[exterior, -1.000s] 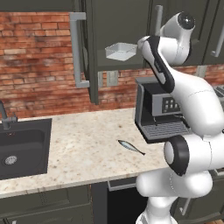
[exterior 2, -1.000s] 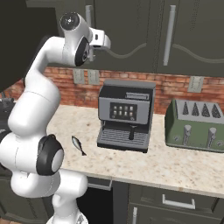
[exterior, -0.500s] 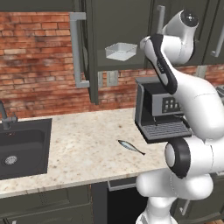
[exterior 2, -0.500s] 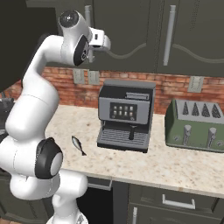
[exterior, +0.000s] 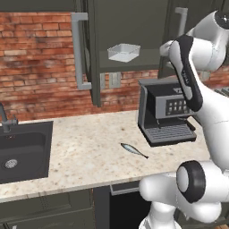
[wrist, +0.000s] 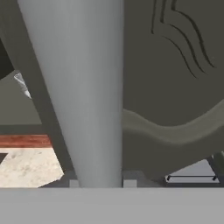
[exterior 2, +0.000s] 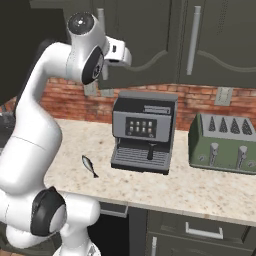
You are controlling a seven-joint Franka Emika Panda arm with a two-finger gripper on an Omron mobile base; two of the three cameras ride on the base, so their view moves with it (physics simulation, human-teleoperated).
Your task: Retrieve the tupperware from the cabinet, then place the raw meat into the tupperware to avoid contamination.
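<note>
The tupperware (exterior: 124,52) sits on the lower shelf of the open cabinet (exterior: 134,27); one corner of it (wrist: 20,83) shows past the door's edge in the hand view. The raw meat, a small silvery fish (exterior: 133,150) (exterior 2: 90,166), lies on the counter to the left of the coffee machine. My gripper (wrist: 101,183) is up at the cabinet's right door, shut on that door's vertical grey bar handle (wrist: 78,96). The arched door panel (wrist: 175,65) is right behind the handle. In the left base view the hand (exterior: 166,48) is just right of the shelf.
A black coffee machine (exterior: 167,112) (exterior 2: 142,130) stands on the speckled counter (exterior: 89,152). A green toaster (exterior 2: 225,142) is to its right, and a dark sink (exterior: 22,150) is at the far left. The cabinet's left door (exterior: 95,53) stands swung out edge-on.
The arm's upper part has drifted slightly right in the left base view, the gripper still shut on the handle. Tupperware and fish have not moved.
</note>
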